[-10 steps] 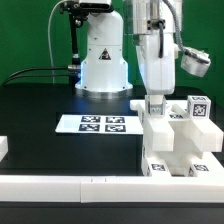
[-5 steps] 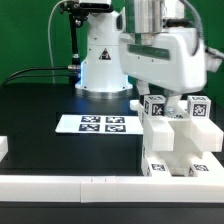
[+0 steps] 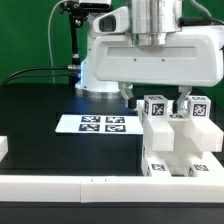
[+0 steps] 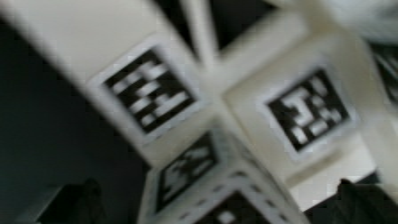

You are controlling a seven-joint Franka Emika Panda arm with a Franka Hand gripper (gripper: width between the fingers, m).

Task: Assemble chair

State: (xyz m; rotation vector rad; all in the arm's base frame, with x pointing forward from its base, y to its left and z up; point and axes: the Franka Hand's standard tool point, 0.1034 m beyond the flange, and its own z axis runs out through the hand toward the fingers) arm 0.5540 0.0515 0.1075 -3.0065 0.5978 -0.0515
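Chair (image 3: 172,140) of smooth matt white plastic with printed tags; table (image 3: 40,100) matt black

The exterior view faces the black bench (image 3: 40,95) from its front, level and fairly near. The wrist view looks close onto the chunky white tagged plastic chair (image 3: 178,135) (image 4: 214,110), which both views share.

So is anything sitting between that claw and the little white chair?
No, nothing visible. The claw hangs open right over the chair, one finger on each side of one of its top tagged blocks, with nothing else in between.
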